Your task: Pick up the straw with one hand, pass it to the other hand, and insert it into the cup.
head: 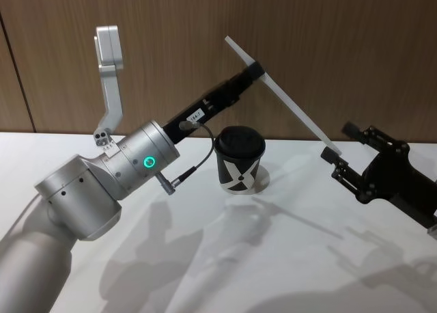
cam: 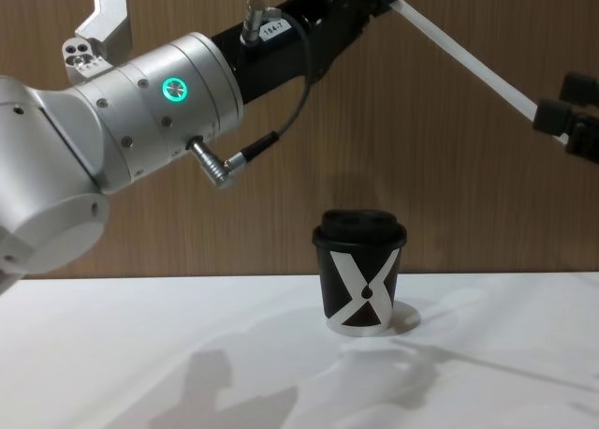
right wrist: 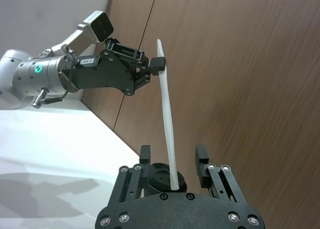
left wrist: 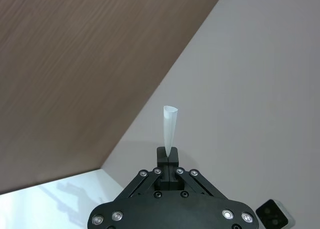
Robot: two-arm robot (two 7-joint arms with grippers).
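Note:
The white straw (head: pixel 293 108) hangs slanted in the air above and to the right of the black lidded cup (head: pixel 239 164), which stands upright on the table. My left gripper (head: pixel 255 72), on the silver wrist with the green ring, is shut on the straw near its upper end; the left wrist view shows the fingers closed on the straw (left wrist: pixel 169 126). My right gripper (head: pixel 339 152) is open at the straw's lower end. In the right wrist view the straw (right wrist: pixel 166 114) runs between its spread fingers (right wrist: pixel 201 156) without touching them. From the chest view, the cup (cam: pixel 360 279) sits below the straw (cam: pixel 468 59).
The white table (head: pixel 205 258) stretches in front of the cup, with arm shadows on it. A wood-panelled wall (head: pixel 341 39) stands close behind. The left arm's thick silver body (head: pixel 75 197) fills the near left.

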